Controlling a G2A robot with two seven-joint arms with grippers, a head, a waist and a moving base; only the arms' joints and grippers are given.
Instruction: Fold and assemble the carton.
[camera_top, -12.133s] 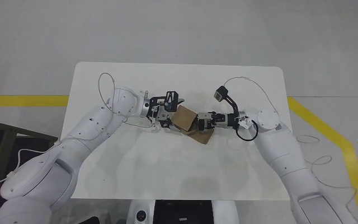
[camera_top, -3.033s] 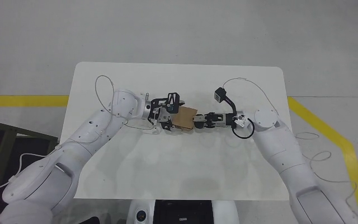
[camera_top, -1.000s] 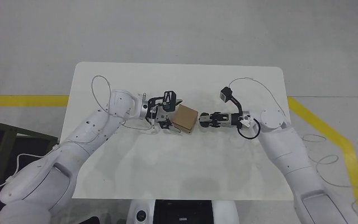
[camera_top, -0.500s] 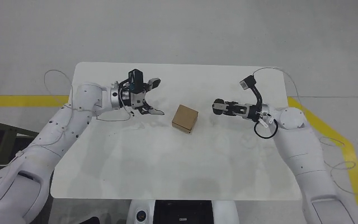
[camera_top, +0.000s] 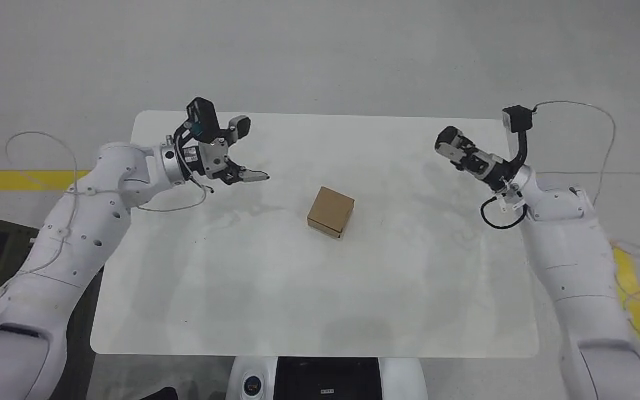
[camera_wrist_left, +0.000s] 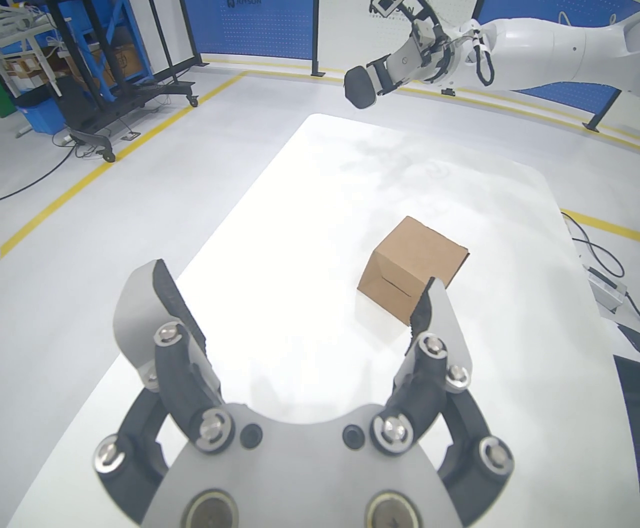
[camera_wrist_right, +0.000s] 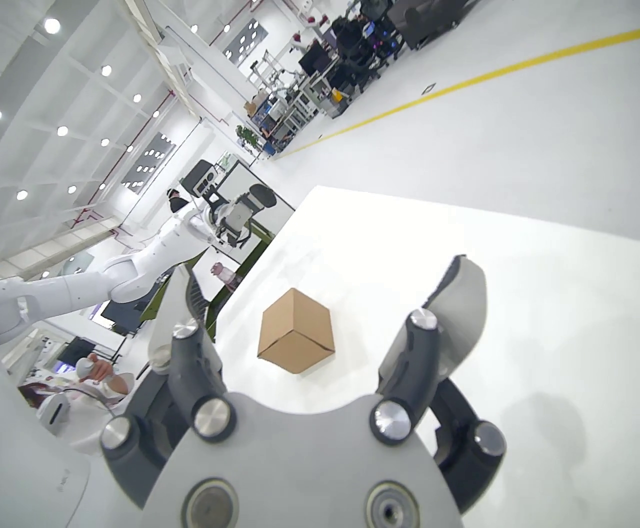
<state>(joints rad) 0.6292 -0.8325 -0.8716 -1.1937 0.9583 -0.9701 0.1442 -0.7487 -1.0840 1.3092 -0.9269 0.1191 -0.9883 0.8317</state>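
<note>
A closed brown carton (camera_top: 330, 211) stands as a small cube on the middle of the white table (camera_top: 400, 300), with nothing touching it. My left gripper (camera_top: 248, 150) hovers over the table's far left part, well away from the carton, open and empty. In the left wrist view the carton (camera_wrist_left: 412, 267) lies beyond the spread fingers of the left gripper (camera_wrist_left: 295, 280). My right gripper (camera_top: 445, 137) is raised near the far right corner, open and empty. From the right wrist the carton (camera_wrist_right: 296, 331) sits between and past the fingertips of the right gripper (camera_wrist_right: 320, 272).
Bare white tabletop surrounds the carton on all sides. Cables loop from both wrists off the table's sides. Beyond the table edges is grey floor with a yellow line (camera_top: 60, 180).
Both grippers have let go of the carton and drawn back, the left toward the far left, the right toward the far right. The carton stays closed in the middle.
</note>
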